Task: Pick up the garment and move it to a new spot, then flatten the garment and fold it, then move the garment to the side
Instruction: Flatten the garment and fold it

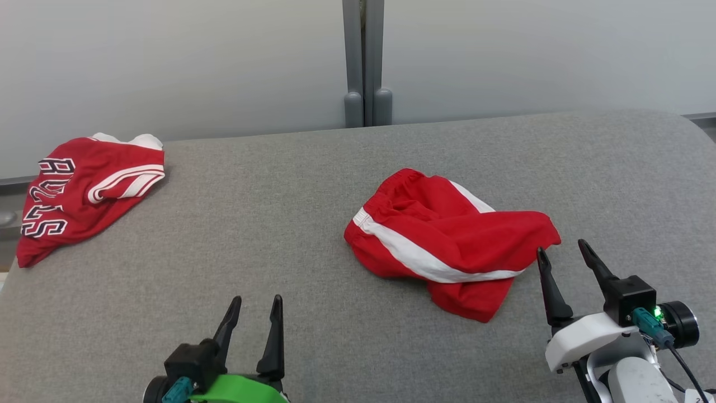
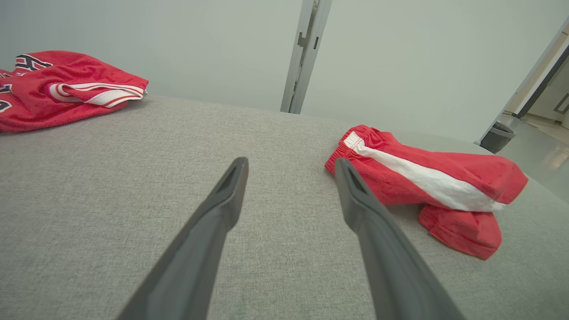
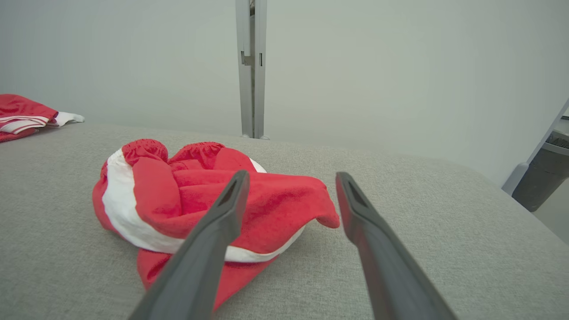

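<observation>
Plainly both jaws wide open, empty

Cannot read the full lettering on the red jersey (image 1: pixel 84 190): folded over, and cropped by the left edge in the left wrist view. Cannot follow the left gripper (image 1: pixel 257 299) or the right gripper (image 1: pixel 562 247) past the head view's bottom edge. Cannot see the stretch of garment (image 3: pixel 275 200) behind a dark finger (image 3: pixel 209 249) in the right wrist view, nor judge contact there. Cannot make out the dark bin (image 3: pixel 544 178), clipped at the right edge.
</observation>
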Available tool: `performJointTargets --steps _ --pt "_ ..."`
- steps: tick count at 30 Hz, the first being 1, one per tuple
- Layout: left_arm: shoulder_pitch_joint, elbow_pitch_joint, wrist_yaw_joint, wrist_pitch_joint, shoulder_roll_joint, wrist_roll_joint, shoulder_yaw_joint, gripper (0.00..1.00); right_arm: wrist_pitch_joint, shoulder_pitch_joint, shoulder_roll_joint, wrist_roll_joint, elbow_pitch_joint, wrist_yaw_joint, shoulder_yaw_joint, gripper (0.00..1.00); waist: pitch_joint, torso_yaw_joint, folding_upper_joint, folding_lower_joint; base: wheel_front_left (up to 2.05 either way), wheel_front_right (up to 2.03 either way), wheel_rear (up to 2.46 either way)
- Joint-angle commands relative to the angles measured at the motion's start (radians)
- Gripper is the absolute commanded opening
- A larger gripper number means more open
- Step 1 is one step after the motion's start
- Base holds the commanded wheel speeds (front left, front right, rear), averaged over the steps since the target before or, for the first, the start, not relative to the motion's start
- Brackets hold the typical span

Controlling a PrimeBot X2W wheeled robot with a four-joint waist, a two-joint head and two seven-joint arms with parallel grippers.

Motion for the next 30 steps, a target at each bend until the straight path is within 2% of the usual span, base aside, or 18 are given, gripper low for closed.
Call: performJointTargets --steps 1,6,9,15,20,24,30 --pt "-0.038 0.003 -0.006 -0.001 0.002 0.015 -0.006 1.0 -0.005 0.01 -0.004 0.01 -0.01 -0.001 0.008 1.0 0.009 -0.011 0.0 0.0 0.0 0.0 0.0" --pt "-0.138 0.073 -0.027 -0.001 0.002 0.049 -0.047 1.0 -0.005 -0.008 -0.003 0.023 -0.028 -0.001 0.037 1.0 0.039 -0.045 0.0 0.0 0.0 0.0 0.0" --pt "-0.238 0.162 -0.036 0.004 0.011 0.053 -0.079 1.0 -0.004 -0.029 -0.003 0.009 -0.047 -0.001 0.048 1.0 0.076 -0.078 0.0 0.0 0.0 0.0 0.0" --pt "-0.439 0.307 -0.044 0.056 0.041 0.01 -0.133 1.0 -0.004 -0.066 -0.003 0.021 -0.092 -0.001 0.076 1.0 0.16 -0.143 0.0 0.0 0.0 0.0 0.0" --pt "-0.569 0.377 -0.045 0.112 0.069 -0.11 -0.23 1.0 -0.004 -0.088 -0.003 0.035 -0.11 -0.001 0.098 1.0 0.22 -0.188 0.0 0.0 0.0 0.0 0.0" --pt "-0.649 0.397 -0.045 0.161 0.108 -0.217 -0.351 1.0 -0.004 -0.103 -0.003 0.042 -0.115 -0.001 0.109 1.0 0.262 -0.211 0.0 0.0 0.0 0.0 0.0" --pt "-0.745 0.455 -0.045 0.227 0.181 -0.292 -0.481 1.0 -0.005 -0.124 -0.002 0.048 -0.12 -0.001 0.122 1.0 0.297 -0.228 0.0 0.0 0.0 0.0 0.0"
